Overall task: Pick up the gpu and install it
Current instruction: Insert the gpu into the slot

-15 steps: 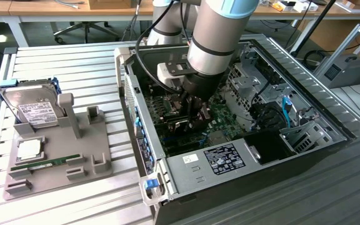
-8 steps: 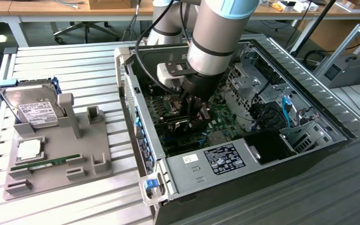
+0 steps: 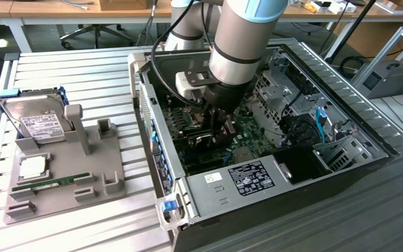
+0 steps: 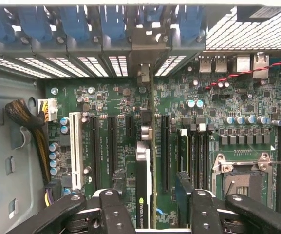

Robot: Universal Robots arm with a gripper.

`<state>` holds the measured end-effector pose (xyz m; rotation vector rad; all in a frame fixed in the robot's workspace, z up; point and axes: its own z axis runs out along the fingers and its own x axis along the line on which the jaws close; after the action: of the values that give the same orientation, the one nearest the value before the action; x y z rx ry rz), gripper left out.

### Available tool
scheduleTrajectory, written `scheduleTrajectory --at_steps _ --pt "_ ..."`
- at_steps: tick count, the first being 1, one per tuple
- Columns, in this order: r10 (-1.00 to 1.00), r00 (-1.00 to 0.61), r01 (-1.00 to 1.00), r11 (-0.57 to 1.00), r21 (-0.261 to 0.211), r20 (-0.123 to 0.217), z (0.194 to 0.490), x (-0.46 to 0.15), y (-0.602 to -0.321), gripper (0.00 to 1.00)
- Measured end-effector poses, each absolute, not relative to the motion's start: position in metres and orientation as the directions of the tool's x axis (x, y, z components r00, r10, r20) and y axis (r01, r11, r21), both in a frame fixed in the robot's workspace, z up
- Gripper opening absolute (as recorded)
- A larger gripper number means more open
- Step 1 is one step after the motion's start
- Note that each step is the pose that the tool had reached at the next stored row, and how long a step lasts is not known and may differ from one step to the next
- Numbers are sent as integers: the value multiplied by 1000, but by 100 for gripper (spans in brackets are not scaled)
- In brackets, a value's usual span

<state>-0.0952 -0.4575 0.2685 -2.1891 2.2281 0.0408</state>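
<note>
Open gripper fingers flank the gpu [image 4: 144,195], edge-on and upright above the motherboard [image 4: 111,102] slots.

Silver arm [image 3: 240,42], black cable

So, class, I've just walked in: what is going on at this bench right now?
A robot arm is reaching down into an open computer case. Its gripper is open with the graphics card edge-on between the fingers, standing upright over the green motherboard among the long black slots, its metal end towards the case's rear wall. Outside the case, a grey holder carries a hard drive, a processor chip and a memory stick.
</note>
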Motion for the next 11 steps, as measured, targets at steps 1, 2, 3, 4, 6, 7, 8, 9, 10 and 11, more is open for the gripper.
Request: scheduleTrajectory --at_steps 1,2,3,4,6,7,8,9,10,11 --pt "-999 -18 -1000 17 5 -31 268 -95 -457 53" --pt "-999 -18 -1000 18 5 -32 268 -95 -457 53" --pt "-999 -18 -1000 18 5 -32 268 -96 -457 53" --pt "-999 -18 -1000 18 5 -32 268 -96 -457 53" --pt "-999 -18 -1000 18 5 -32 268 -98 -457 53" --pt "-999 -18 -1000 18 5 -32 268 -98 -457 53" --pt "-999 -18 -1000 17 5 -32 268 -98 -458 53" --pt "-999 -18 -1000 18 5 -32 268 -98 -457 53" --pt "-999 -18 -1000 18 5 -32 268 -98 -457 53" --pt "-999 -18 -1000 18 5 -32 268 -98 -457 53"
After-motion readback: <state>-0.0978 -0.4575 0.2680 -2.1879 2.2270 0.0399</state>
